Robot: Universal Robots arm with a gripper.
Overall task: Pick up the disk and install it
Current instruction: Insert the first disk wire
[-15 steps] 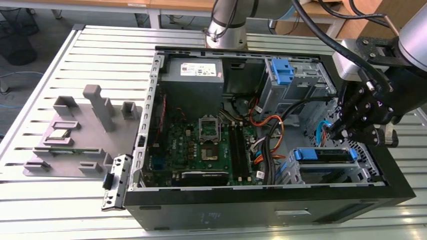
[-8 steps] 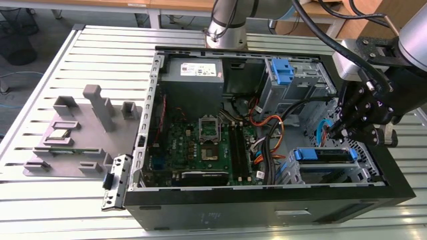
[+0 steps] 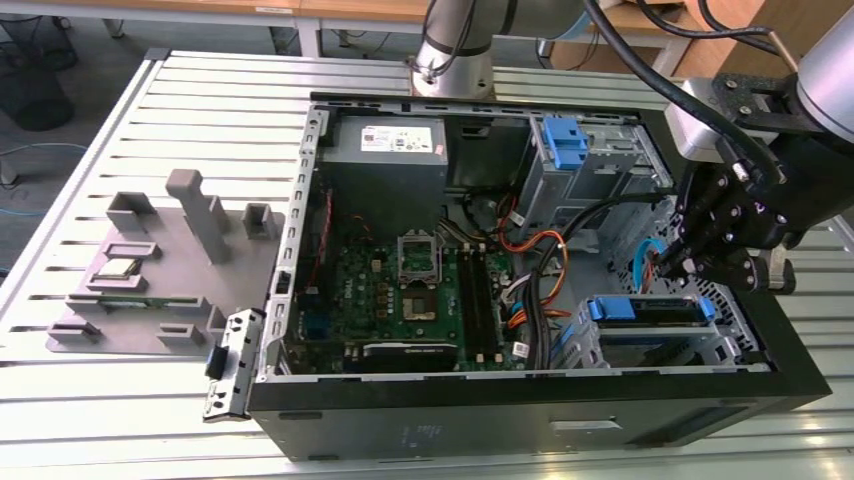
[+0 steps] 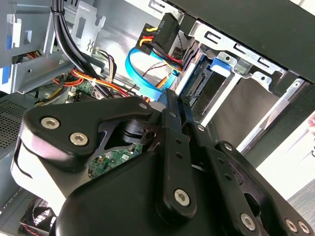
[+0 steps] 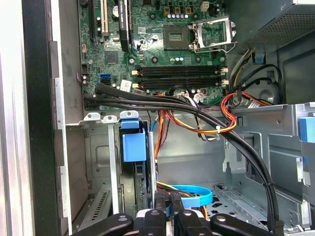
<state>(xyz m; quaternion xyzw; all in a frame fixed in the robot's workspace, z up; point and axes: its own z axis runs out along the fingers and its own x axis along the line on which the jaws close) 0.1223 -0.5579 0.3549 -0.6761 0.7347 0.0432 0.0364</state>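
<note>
The computer case [image 3: 534,405] is a black sheet-metal box lying open on a ribbed, pale metal table [image 3: 200,100]. Inside it sit one green motherboard [image 3: 400,290], one grey perforated power-supply box [image 3: 387,150] and bare steel drive cages.

The disk [image 3: 647,310] is seated in the lower cage, at the exterior view's right. It is a flat slab with glossy blue plastic rails along its edges. In the first wrist view it stands edge-on in its slot [image 5: 140,184], with a square blue tab at its end. In the second wrist view its connector edge [image 4: 194,83] faces the cables.

A second blue plastic bracket [image 3: 567,140] sits in the upper cage.

The gripper [image 3: 687,262] is matte black with bolted links. It hangs inside the case beside the disk and is not touching it. In both wrist views its fingers [image 5: 158,200] are drawn almost together (only a sliver shows between them) and hold nothing [image 4: 176,101].

A flat blue ribbon cable [image 5: 197,194] curls beneath them, and a bundle of round black cables [image 5: 147,101] crosses the board.

Beside the case lies one grey moulded fixture [image 3: 147,300].
</note>
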